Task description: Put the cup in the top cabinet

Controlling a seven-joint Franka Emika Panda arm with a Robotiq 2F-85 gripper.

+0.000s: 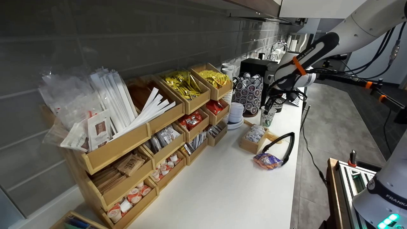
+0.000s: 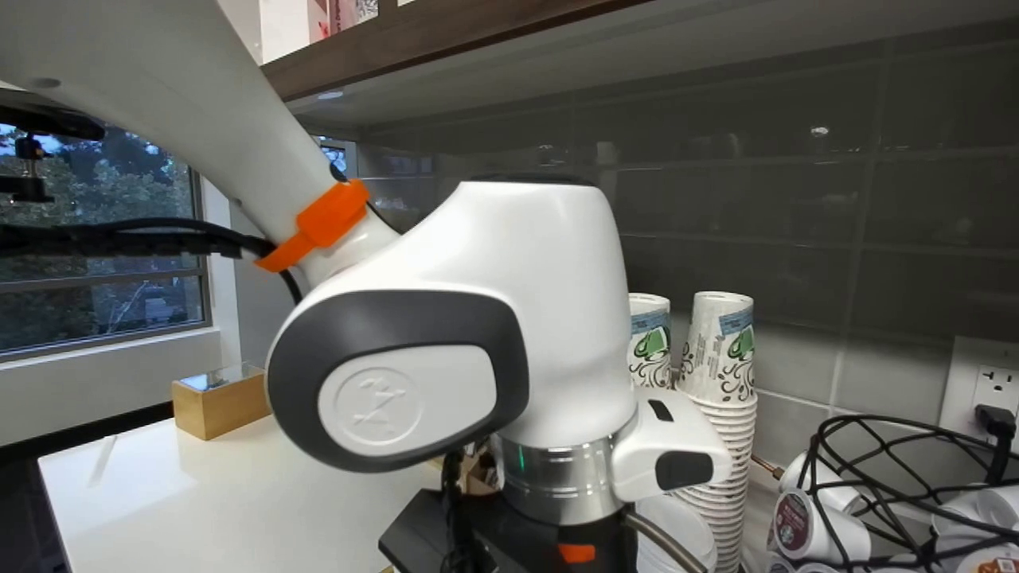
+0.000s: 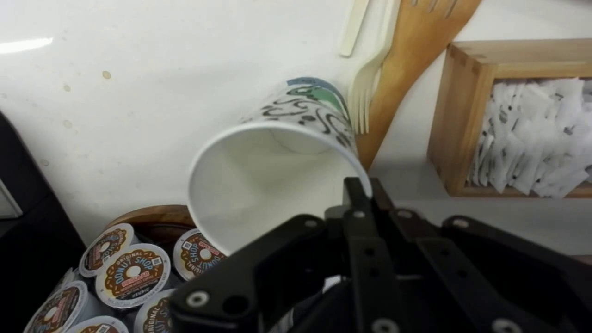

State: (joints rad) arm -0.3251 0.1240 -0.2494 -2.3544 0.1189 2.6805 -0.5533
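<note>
The cup (image 3: 273, 185) is a white paper cup with a green and black print, seen from above in the wrist view. My gripper (image 3: 363, 194) is shut on its rim, one finger inside the wall and one outside. In an exterior view, the gripper (image 1: 268, 103) is at the top of the upright cup (image 1: 267, 118), low over the counter; I cannot tell whether its base touches. The overhead cabinet shows in both exterior views with its underside and brown lower edge (image 1: 257, 5) (image 2: 454, 40); a white front also shows in one of them.
A wooden box of white packets (image 3: 462, 120), wooden utensils (image 3: 416, 51) and a wire basket of coffee pods (image 1: 249, 92) stand close to the cup. Stacked paper cups (image 2: 720, 350) stand by the wall. A wooden snack rack (image 1: 124, 143) lines the counter (image 1: 222, 190).
</note>
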